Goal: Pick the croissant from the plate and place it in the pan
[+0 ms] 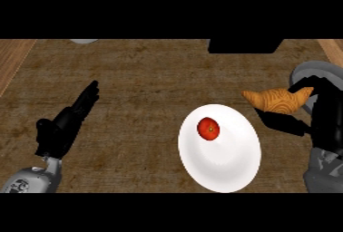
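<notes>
Right hand (pixel 325 118), at the view's right edge: I read its fingers and thumb as curled round the croissant (pixel 278 100), clamped on its right end and underside. The croissant sits in that hold just right of the plate (pixel 224 179), clear of the rim, so I judge the pick done and the carry to the pan as the step in hand. I would expect the croissant to be light, soft and flaky. It should dent or shed crust if squeezed, and its curved shape could let it pivot when held by one tip. The thick middle is the better place to take it, and I would move it slowly. In look it is a golden-brown crescent with darker swirled bands, one tapered tip pointing left toward the plate and the other rising toward the hand. The white plate carries only a small red fruit (pixel 208 128). A dark shape (pixel 244 45) at the top edge may be the pan, though I cannot tell. Left hand (pixel 67 124), at the view's left, rests open with its fingers straight over the brown tabletop (pixel 147 90).
</notes>
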